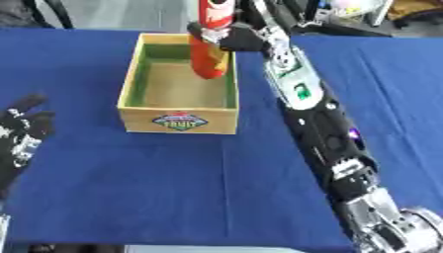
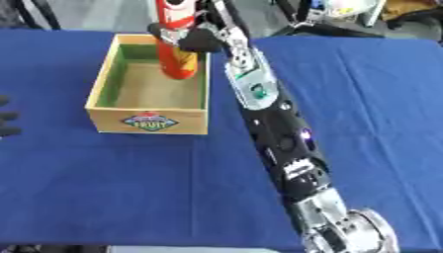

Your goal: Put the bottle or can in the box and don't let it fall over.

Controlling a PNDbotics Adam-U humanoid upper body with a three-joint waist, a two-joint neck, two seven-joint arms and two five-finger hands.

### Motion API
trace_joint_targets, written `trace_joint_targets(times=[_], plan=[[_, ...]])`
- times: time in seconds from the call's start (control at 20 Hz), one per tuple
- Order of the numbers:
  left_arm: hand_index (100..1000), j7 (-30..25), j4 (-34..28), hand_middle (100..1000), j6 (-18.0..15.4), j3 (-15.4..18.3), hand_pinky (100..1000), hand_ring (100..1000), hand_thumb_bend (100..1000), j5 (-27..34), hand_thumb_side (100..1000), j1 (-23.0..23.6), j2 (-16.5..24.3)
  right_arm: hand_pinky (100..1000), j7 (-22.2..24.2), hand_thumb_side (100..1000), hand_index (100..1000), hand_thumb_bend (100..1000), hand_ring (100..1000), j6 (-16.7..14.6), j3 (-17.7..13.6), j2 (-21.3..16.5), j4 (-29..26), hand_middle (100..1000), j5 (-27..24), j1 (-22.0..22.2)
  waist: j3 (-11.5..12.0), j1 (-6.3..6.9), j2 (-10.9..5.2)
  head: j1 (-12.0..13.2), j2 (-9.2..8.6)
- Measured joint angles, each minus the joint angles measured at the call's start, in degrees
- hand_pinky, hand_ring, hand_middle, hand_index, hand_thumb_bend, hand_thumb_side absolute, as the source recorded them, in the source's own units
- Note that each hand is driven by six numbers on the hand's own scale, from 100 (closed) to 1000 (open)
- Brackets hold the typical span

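Observation:
A tall red bottle (image 1: 208,54) with an orange band is held in the air above the right part of a wooden box (image 1: 177,120); its lower end is still above the box. My right hand (image 1: 227,37) reaches over the box's right wall with its fingers curled round the bottle's upper body. The box has green inner walls and a fruit label on its front. Low at the left edge of the left eye view, my left hand (image 1: 19,132) hovers open above the blue cloth, fingers up.
The blue cloth-covered table (image 1: 173,188) spreads wide in front of and beside the box. My right arm (image 1: 325,128) runs diagonally from the lower right up to the box. Chair legs and clutter lie beyond the far edge.

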Motion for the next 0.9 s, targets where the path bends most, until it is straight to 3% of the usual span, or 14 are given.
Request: trace_joint_targets(times=[0.25, 0.5, 0.7, 0.9], plan=[[920, -0.2, 0.0, 879, -0.1, -0.3, 743, 833, 667, 0.2, 728, -0.4, -0.3, 498, 0.6, 100, 569, 407, 491, -0.4, -0.3, 4.0, 1.4, 420, 4.5, 0.8, 1.3, 0.07, 0.19, -1.2, -0.66], [920, -0.3, 0.0, 879, -0.1, -0.3, 743, 832, 667, 0.2, 728, -0.4, -0.3, 517, -0.3, 100, 597, 426, 518, -0.8, -1.1, 4.9, 2.5, 448, 8.2, 1.9, 1.4, 0.07, 0.34, -1.5, -0.96], [920, -0.3, 0.0, 878, -0.1, -0.3, 743, 832, 668, 0.2, 727, -0.4, -0.3, 554, -2.4, 112, 690, 552, 588, -0.6, -1.8, 5.0, 3.5, 528, 10.3, 2.2, 1.3, 0.07, 0.34, -1.5, -0.98], [920, -0.3, 0.0, 878, -0.1, -0.3, 743, 832, 668, 0.2, 728, -0.4, -0.3, 622, -2.9, 219, 783, 636, 695, -0.7, -1.9, 5.0, 4.8, 647, 12.2, 2.6, 0.9, 0.07, 0.34, -1.5, -1.0]])
